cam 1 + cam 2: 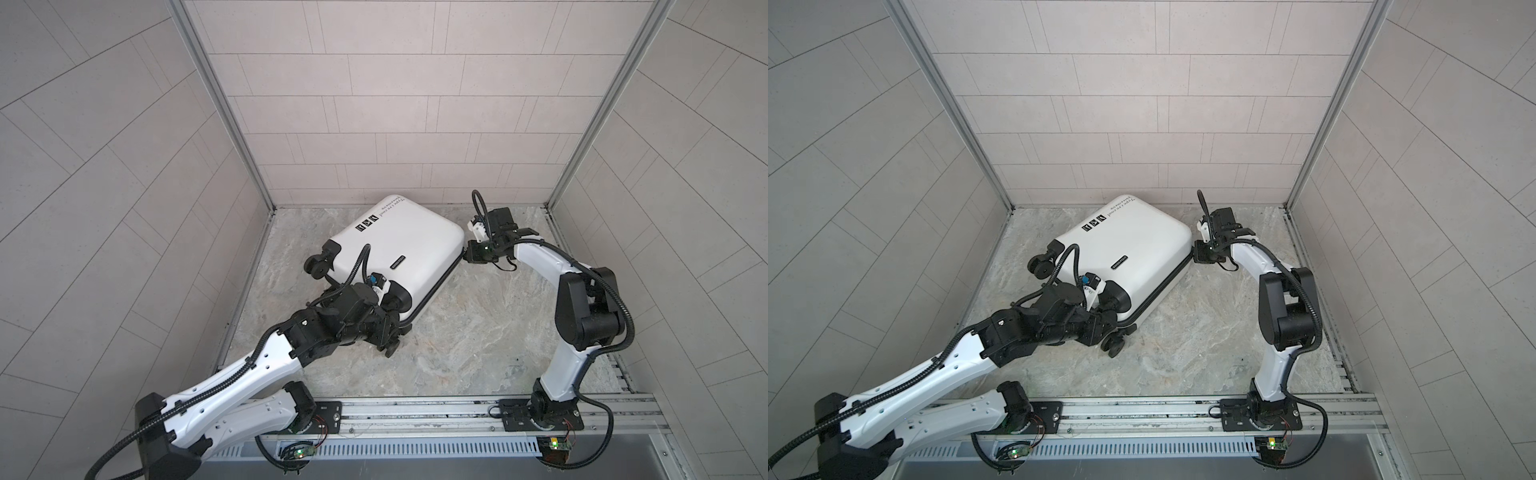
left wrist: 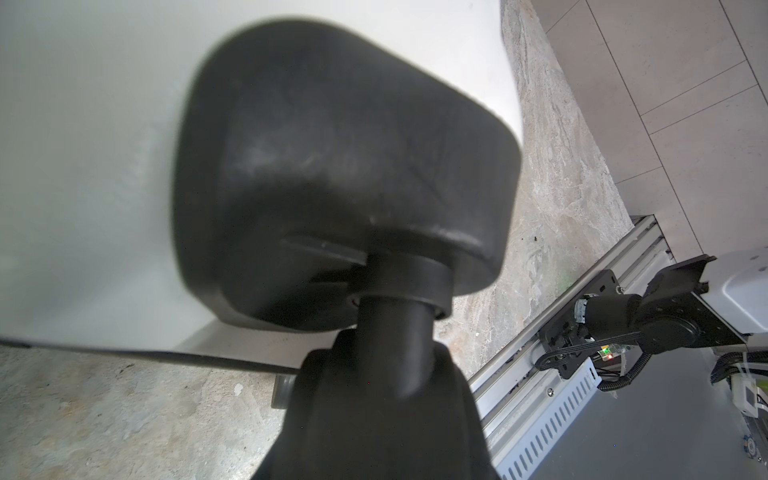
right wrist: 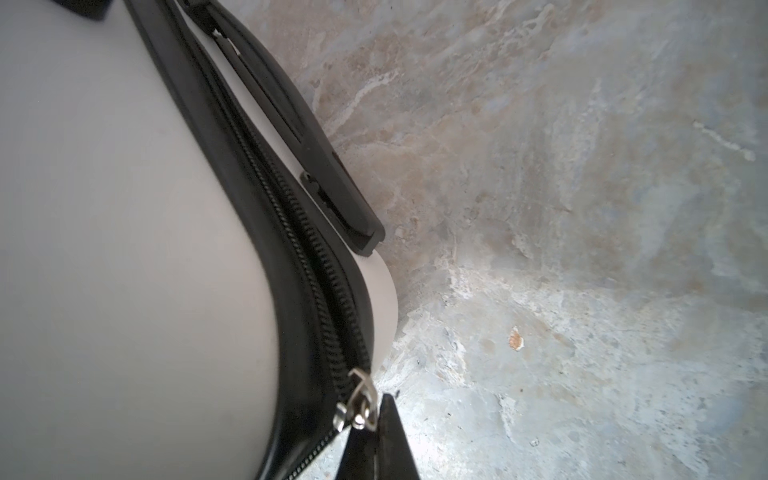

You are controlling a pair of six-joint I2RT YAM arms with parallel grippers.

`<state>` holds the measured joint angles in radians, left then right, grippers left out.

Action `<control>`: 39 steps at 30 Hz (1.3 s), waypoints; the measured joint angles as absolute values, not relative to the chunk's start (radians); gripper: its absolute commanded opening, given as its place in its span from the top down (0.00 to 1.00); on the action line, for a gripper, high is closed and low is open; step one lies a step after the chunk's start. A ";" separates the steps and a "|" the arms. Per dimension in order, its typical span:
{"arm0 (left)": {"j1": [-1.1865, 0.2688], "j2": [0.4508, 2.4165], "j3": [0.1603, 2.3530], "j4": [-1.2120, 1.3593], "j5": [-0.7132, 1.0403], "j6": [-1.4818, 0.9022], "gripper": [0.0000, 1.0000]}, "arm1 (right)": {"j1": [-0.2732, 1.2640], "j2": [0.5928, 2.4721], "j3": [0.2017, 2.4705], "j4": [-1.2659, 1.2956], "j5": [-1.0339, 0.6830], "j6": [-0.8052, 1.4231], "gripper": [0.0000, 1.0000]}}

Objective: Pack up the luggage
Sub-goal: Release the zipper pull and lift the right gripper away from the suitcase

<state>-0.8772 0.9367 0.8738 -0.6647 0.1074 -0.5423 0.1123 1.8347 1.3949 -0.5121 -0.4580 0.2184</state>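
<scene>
Our right claw (image 3: 376, 442) is pinching the zipper pull (image 3: 360, 405) at the right corner of the suitcase (image 1: 399, 245). The zipper (image 3: 291, 232) is running on toward the near edge. The suitcase is lying slantwise by the far edge of the worktop (image 1: 478, 332). Our left claw (image 1: 390, 322) is at a wheel (image 1: 391, 350), perhaps clasping it; we cannot tell.

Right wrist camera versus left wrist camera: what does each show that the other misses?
Only the right wrist view shows the zipper, its metal pull pinched in the right gripper, and the handle. Only the left wrist view shows a black wheel mount up close, plus the rail and an arm base. Both show the white suitcase and the marbled tabletop.
</scene>
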 measured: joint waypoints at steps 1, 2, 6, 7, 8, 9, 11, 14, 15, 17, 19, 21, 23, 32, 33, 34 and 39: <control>-0.877 0.937 0.874 -0.665 0.105 -0.542 1.00 | 0.115 1.841 1.412 -0.529 -0.455 0.215 1.00; -0.876 0.937 0.874 -0.664 0.102 -0.542 1.00 | 0.117 1.846 1.422 -0.535 -0.452 0.213 1.00; -0.876 0.937 0.874 -0.667 0.098 -0.542 1.00 | 0.121 1.854 1.438 -0.552 -0.448 0.210 1.00; -0.876 0.937 0.874 -0.668 0.097 -0.542 1.00 | 0.122 1.855 1.438 -0.554 -0.448 0.210 1.00; -0.876 0.937 0.874 -0.670 0.097 -0.542 1.00 | 0.122 1.855 1.438 -0.555 -0.448 0.210 1.00; -0.876 0.937 0.874 -0.670 0.096 -0.541 1.00 | 0.122 1.855 1.434 -0.554 -0.448 0.210 0.96; -0.876 0.937 0.874 -0.673 0.093 -0.541 1.00 | 0.122 1.855 1.423 -0.546 -0.447 0.213 0.86; -0.877 0.936 0.874 -0.692 0.090 -0.540 1.00 | 0.120 1.843 1.369 -0.487 -0.421 0.226 0.74; -0.877 0.935 0.874 -0.696 0.090 -0.540 1.00 | 0.118 1.830 1.340 -0.457 -0.400 0.233 0.70; -0.878 0.921 0.874 -0.726 0.089 -0.540 1.00 | 0.084 1.802 1.290 -0.394 -0.312 0.253 0.64; -0.879 0.905 0.874 -0.770 0.097 -0.542 1.00 | 0.035 1.768 1.243 -0.347 -0.246 0.272 0.60; -0.879 0.898 0.874 -0.793 0.099 -0.549 1.00 | -0.007 1.718 1.202 -0.324 -0.193 0.286 0.59; -0.879 0.899 0.875 -0.794 0.091 -0.561 1.00 | -0.014 1.667 1.179 -0.315 -0.165 0.294 0.58; -0.877 0.897 0.875 -0.794 0.001 -0.622 0.36 | 0.012 1.404 1.122 -0.348 -0.105 0.336 0.36; -0.871 0.887 0.875 -0.792 -0.020 -0.643 0.33 | 0.012 1.379 1.117 -0.360 -0.099 0.346 0.34; -0.869 0.878 0.875 -0.792 -0.035 -0.650 0.29 | 0.011 1.355 1.111 -0.369 -0.094 0.353 0.34; -0.868 0.833 0.875 -0.801 -0.116 -0.707 0.12 | 0.008 1.217 1.023 -0.391 -0.035 0.408 0.19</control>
<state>-0.8684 0.8333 0.8745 -0.8005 -0.1162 -0.7071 0.0082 1.2171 1.0233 -0.3912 -0.0349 0.4080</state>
